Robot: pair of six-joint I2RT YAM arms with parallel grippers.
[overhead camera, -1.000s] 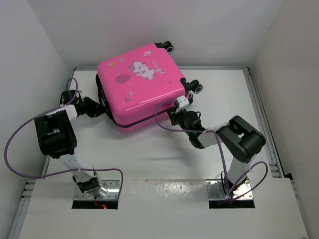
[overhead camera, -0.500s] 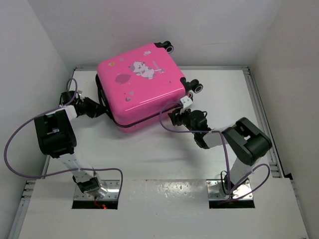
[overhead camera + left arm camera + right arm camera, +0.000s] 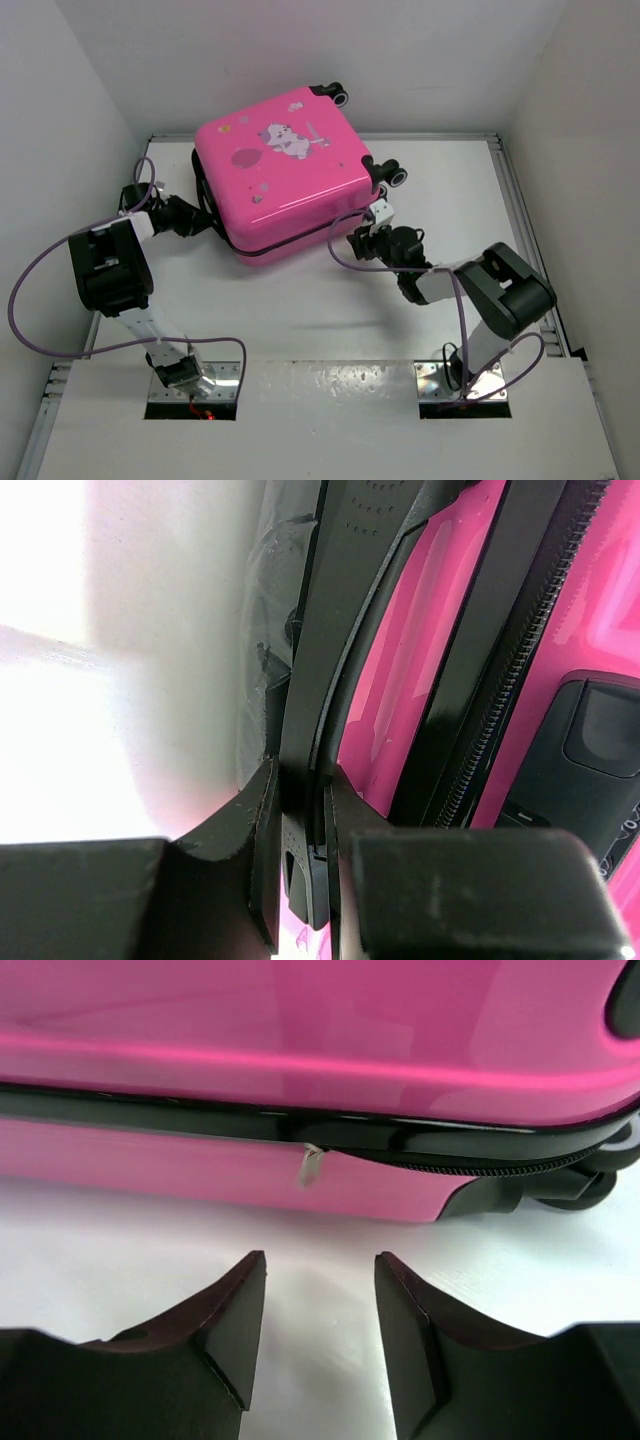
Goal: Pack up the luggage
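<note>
The pink suitcase (image 3: 282,170) lies flat and closed at the back of the table, its wheels to the right. My left gripper (image 3: 198,220) is at its left side; in the left wrist view it (image 3: 300,815) is shut on the suitcase's black handle (image 3: 330,630). My right gripper (image 3: 357,240) sits low by the suitcase's front right edge. In the right wrist view it (image 3: 320,1280) is open and empty above the table, a short way from the black zipper seam (image 3: 180,1110) and the small silver zipper pull (image 3: 310,1165).
A black wheel (image 3: 570,1185) sits at the suitcase's right corner, with two more in the top view (image 3: 390,172). White walls enclose the table on the left, back and right. A metal rail (image 3: 520,210) runs along the right edge.
My right arm has swung to the right, and its gripper has shifted slightly right along the suitcase's front edge. The left arm and the suitcase have not moved.
</note>
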